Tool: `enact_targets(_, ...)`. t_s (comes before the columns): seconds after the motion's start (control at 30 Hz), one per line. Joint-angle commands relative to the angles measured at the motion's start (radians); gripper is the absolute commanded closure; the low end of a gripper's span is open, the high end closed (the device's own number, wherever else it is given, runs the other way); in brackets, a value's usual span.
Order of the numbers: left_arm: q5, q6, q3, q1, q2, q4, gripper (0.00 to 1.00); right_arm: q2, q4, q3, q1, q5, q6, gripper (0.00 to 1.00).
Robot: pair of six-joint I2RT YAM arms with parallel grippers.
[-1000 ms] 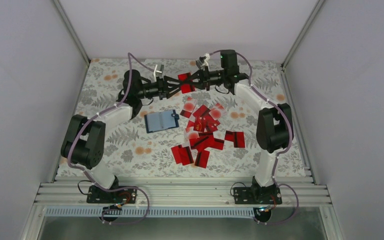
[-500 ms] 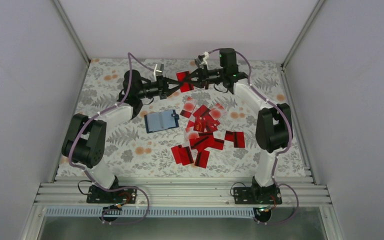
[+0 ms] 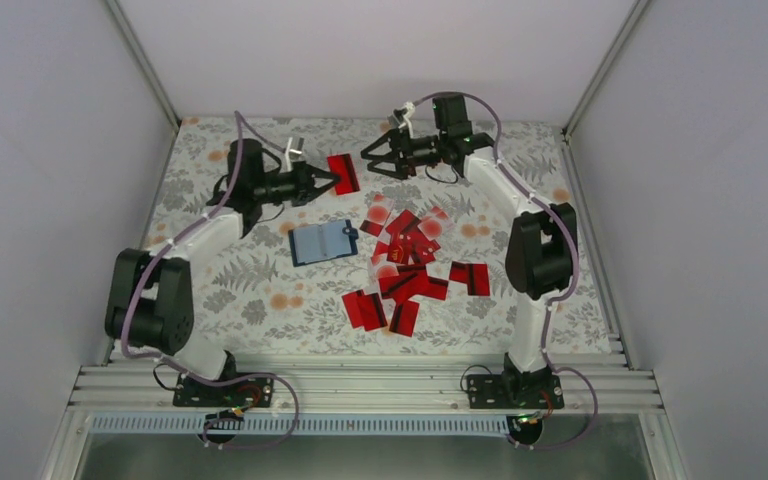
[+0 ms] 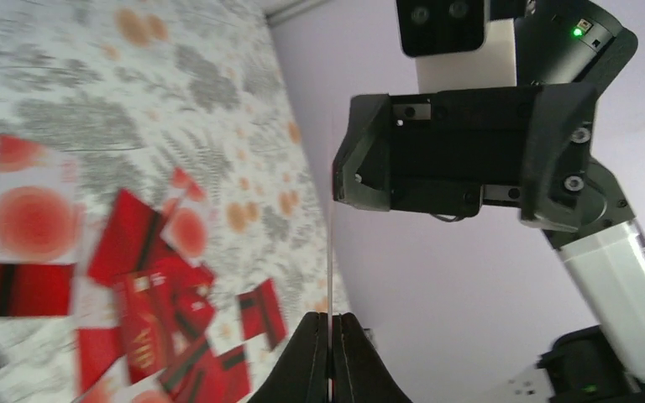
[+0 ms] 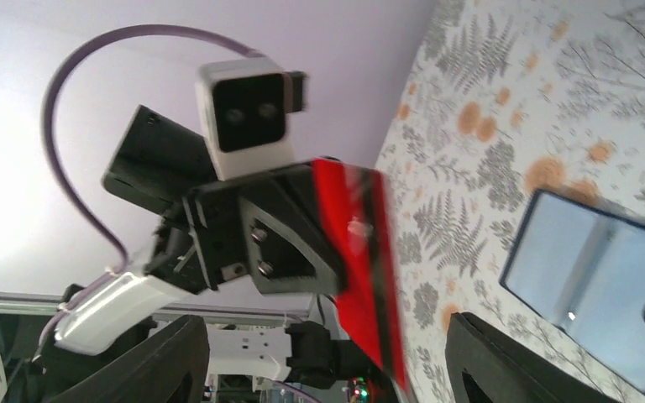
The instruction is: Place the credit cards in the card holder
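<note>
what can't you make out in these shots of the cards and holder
Left wrist view: the held card is edge-on, a thin line; its face is hidden.
Top view: the card pile overlaps itself, so no exact count.
Right wrist view: the card holder is cut off by the right edge; whether anything is inside cannot be told.
Left wrist view: print on the pile is blurred.
</note>
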Motion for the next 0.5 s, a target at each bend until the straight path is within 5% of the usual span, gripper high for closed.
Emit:
enact_targets(0.0, -0.046, 0.297, -0.088, 0.085, -0.111, -0.32, 0.98, 0.005, -0.106, -0.073, 0.013, 0.053, -0.102, 0.29)
enact_targets(0.17, -0.052, 0.419, -0.213, 0.197, -0.153, -0.485, 0.98, 0.02, -0.164, -0.124, 0.049, 0.095, -0.183, 0.32)
enact_targets(0.47, 0.015, 0.696, -0.183, 0.237, -0.027, -0.705, 0.98, 0.088, -0.248, -0.153, 0.133, 0.102, -0.312, 0.41)
